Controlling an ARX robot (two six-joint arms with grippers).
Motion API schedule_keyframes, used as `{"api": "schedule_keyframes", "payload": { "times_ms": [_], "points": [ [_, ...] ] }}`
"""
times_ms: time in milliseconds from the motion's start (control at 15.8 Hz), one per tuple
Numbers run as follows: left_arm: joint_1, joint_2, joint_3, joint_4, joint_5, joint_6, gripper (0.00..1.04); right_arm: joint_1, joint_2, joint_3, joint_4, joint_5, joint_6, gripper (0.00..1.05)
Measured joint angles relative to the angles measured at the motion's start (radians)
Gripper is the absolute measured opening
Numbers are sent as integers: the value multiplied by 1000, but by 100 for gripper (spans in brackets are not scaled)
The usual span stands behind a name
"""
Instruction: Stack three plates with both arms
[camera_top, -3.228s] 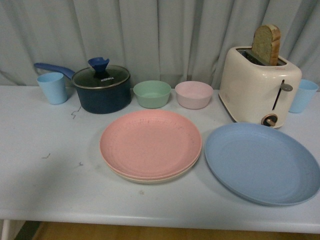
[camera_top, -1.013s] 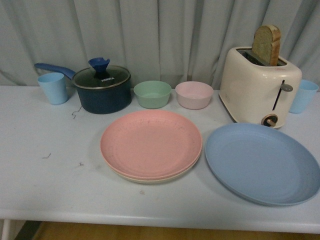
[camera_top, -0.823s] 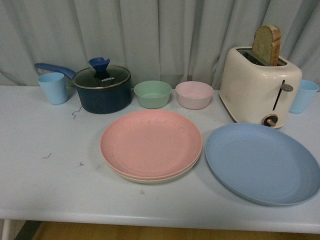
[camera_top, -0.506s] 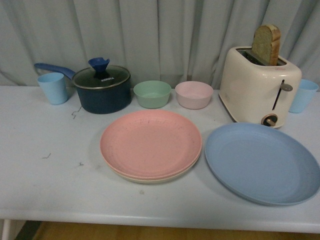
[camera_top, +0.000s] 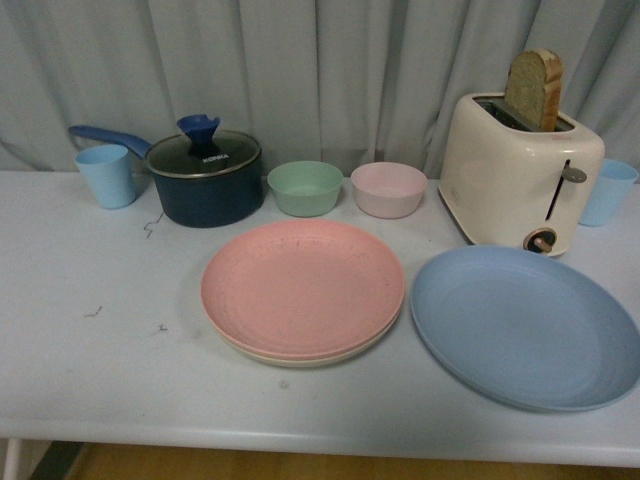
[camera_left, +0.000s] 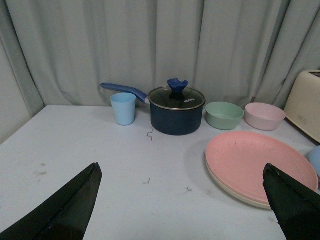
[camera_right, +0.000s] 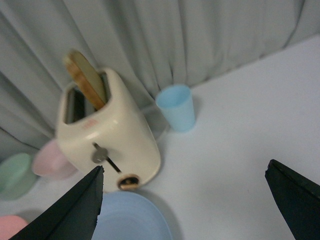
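We see only a rim of the cream plate (camera_top: 290, 361) under the pink plate (camera_top: 302, 288), while the left gripper (camera_left: 181, 167) and right gripper (camera_right: 185, 167) gape, fingertips alone showing.

The scene is lit softly and evenly, only faint shadows are cast beside the pink plate (camera_top: 302, 288), and the right wrist view is blurred throughout.

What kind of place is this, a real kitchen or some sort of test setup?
Probably a staged kitchen-style test setup, not a real kitchen: a toaster holding a bread slice, a lidded saucepan and a pink plate sit on a plain white table, with only a grey curtain behind.
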Motion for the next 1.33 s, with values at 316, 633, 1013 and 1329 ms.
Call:
{"api": "schedule_keyframes", "payload": {
  "times_ms": [316, 633, 1013, 1329],
  "points": [
    [0, 0, 0, 0, 0, 0, 98, 161, 533, 308, -261, 171, -29, 98],
    [0, 0, 0, 0, 0, 0, 98, 230, 634, 347, -339, 175, -42, 98],
    [0, 0, 0, 0, 0, 0, 98, 226, 634, 346, -326, 179, -45, 34],
    [0, 0, 0, 0, 0, 0, 98, 189, 600, 296, -298, 128, -53, 2]
  ]
}}
